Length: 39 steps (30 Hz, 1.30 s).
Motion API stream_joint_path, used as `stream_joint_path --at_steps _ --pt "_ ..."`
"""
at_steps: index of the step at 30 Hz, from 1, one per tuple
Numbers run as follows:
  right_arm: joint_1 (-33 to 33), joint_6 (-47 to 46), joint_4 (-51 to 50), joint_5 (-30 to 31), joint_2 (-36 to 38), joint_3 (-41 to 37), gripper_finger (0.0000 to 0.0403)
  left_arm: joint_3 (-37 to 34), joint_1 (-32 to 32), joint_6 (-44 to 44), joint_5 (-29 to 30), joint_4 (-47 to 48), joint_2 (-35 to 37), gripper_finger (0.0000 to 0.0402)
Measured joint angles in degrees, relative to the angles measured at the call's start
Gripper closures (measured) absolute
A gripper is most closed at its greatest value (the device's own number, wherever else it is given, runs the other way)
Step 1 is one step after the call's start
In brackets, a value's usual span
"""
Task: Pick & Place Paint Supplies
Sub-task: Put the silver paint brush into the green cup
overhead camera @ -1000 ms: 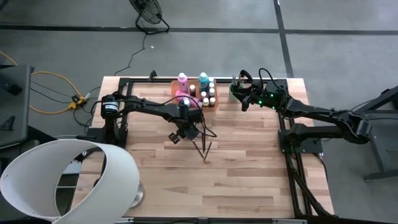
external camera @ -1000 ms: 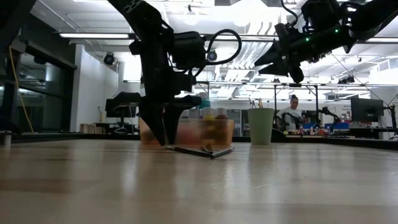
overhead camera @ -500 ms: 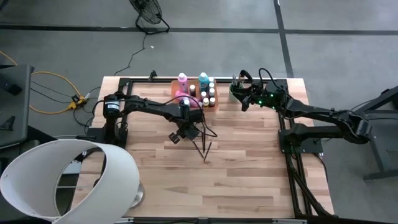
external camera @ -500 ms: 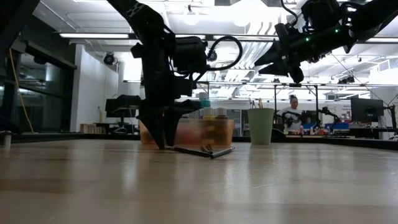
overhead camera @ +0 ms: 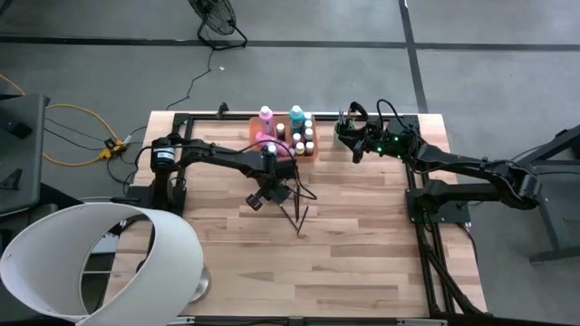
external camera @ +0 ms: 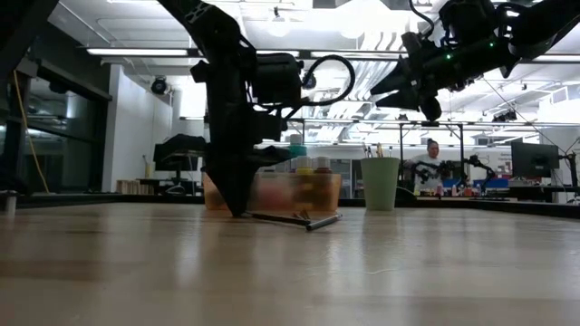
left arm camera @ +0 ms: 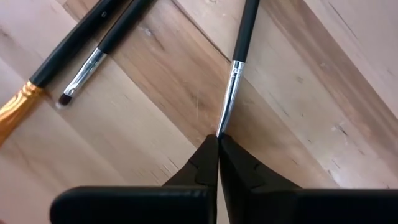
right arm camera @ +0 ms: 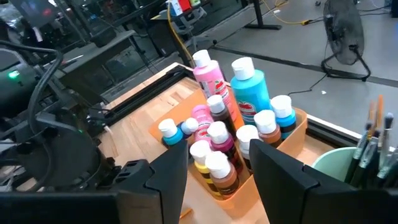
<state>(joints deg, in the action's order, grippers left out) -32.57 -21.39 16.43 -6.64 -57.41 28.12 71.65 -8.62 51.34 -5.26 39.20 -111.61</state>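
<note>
- Up close, my left wrist view shows what the high view cannot: my left gripper (left arm camera: 218, 144) has its fingers pressed together on the bristle tip of one paintbrush (left arm camera: 239, 59), lying flat on the table (left arm camera: 298, 81), with two more brushes (left arm camera: 87, 46) beside it.
- From above, these brushes (overhead camera: 297, 213) lie on the table in front of the orange tray (overhead camera: 308, 152).
- That tray (right arm camera: 292, 134) holds the paint bottles (right arm camera: 227, 134), pink, teal and brown, most of them upright; just beside it the green cup (right arm camera: 339, 165) holds more brushes.
- My left arm reaches steeply down in front of the tray, while my right gripper (overhead camera: 349, 143) hovers above the cup, fingers apart.
</note>
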Motion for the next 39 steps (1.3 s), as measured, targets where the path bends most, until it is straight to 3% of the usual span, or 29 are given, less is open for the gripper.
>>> stream_joint_path --at_steps 5,10,21,29,33,39 --pt "0.0 -1.4 0.0 -3.9 0.0 0.0 0.0237 2.9 0.1 -3.0 1.9 3.5 -0.2 0.04" --pt "0.9 -4.4 0.1 -8.4 0.0 0.0 0.0237 9.3 0.0 -3.7 9.3 9.8 -0.7 0.0401" --pt "8.4 -7.3 2.3 -8.5 0.4 0.0 0.0237 27.3 1.4 -2.3 17.9 23.1 -0.4 0.0401" --pt "10.1 -15.8 2.2 -13.4 0.3 0.0 0.0237 37.1 5.9 7.9 29.5 21.2 -0.2 0.0401" --pt "10.1 -21.3 2.2 -15.3 -0.5 0.0 0.0237 39.4 8.0 14.8 35.3 17.5 -0.2 0.0401" --pt "10.1 -28.4 2.3 -22.9 -2.8 0.0 0.0237 39.8 9.3 25.0 40.4 7.1 -0.2 0.0401"
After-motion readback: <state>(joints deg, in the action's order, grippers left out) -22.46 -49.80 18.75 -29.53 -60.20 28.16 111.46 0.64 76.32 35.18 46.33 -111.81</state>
